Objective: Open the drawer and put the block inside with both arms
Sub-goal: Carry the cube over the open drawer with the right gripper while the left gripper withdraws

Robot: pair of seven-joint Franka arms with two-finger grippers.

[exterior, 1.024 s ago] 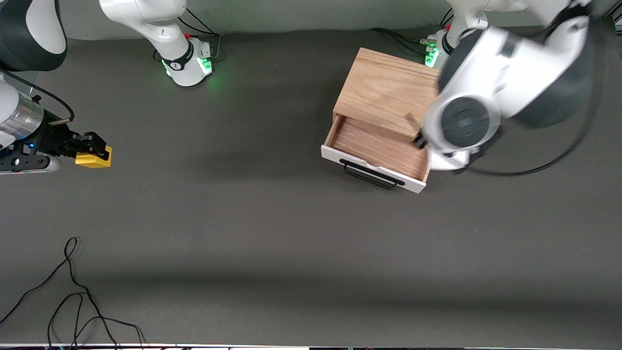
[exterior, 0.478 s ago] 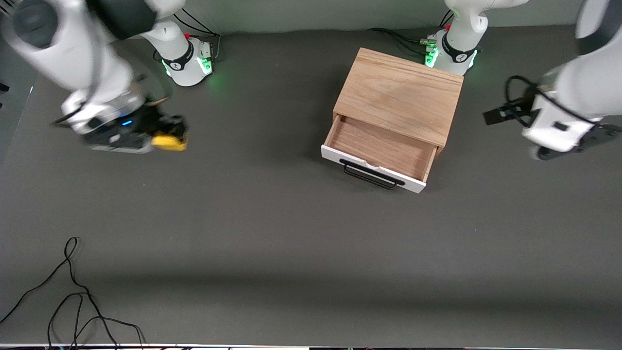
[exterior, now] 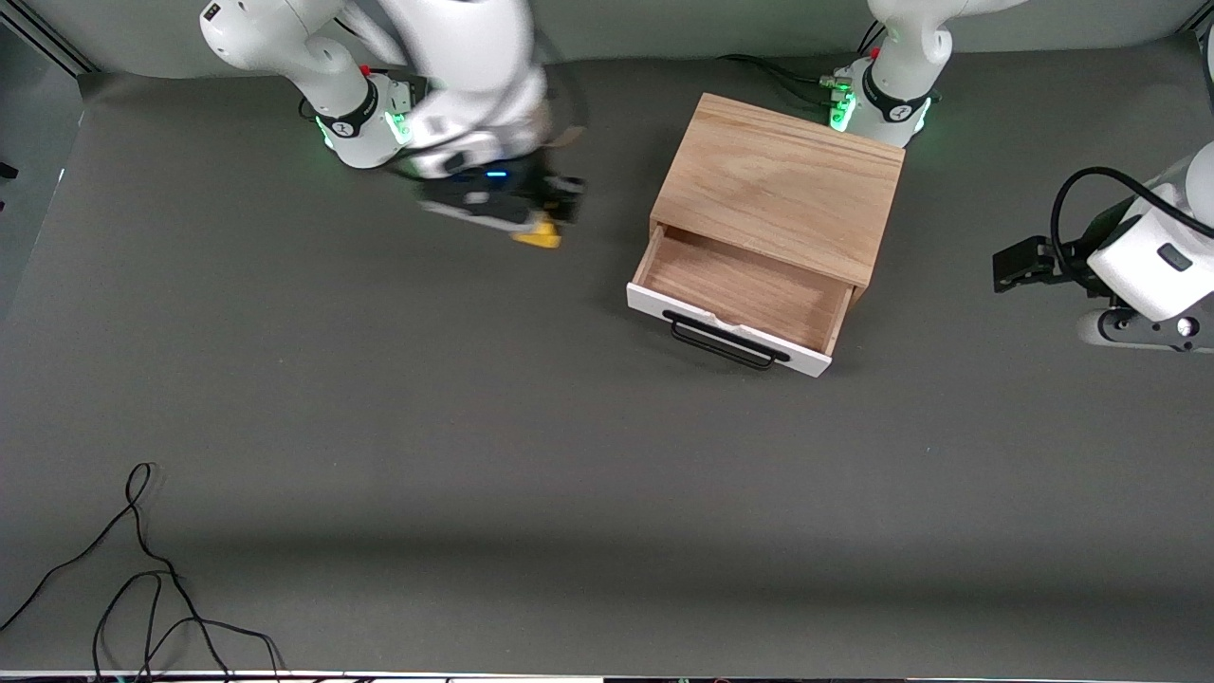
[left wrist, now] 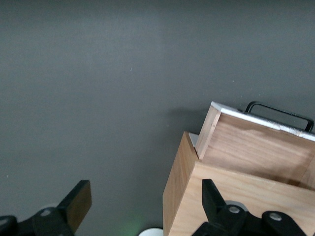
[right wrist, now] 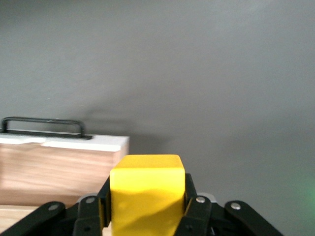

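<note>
The drawer [exterior: 740,289] stands pulled out of the oak cabinet [exterior: 778,180]. Its white front and black handle [exterior: 726,341] face the front camera, and its wood interior is empty. My right gripper [exterior: 542,220] is shut on the yellow block [exterior: 539,234]. It holds the block in the air over the table beside the cabinet, toward the right arm's end. In the right wrist view the block [right wrist: 147,187] sits between the fingers, with the drawer front [right wrist: 64,142] ahead. My left gripper [left wrist: 145,209] is open and empty, raised off the cabinet's side at the left arm's end, with its hand [exterior: 1138,327] visible there.
A loose black cable [exterior: 142,569] lies at the near corner toward the right arm's end. The green-lit arm bases [exterior: 365,123] [exterior: 882,100] stand along the table's far edge, the left one close by the cabinet.
My right gripper has carried the block from the right arm's end of the table to just beside the cabinet. My left arm has swung off the drawer toward its own end. The drawer stays open.
</note>
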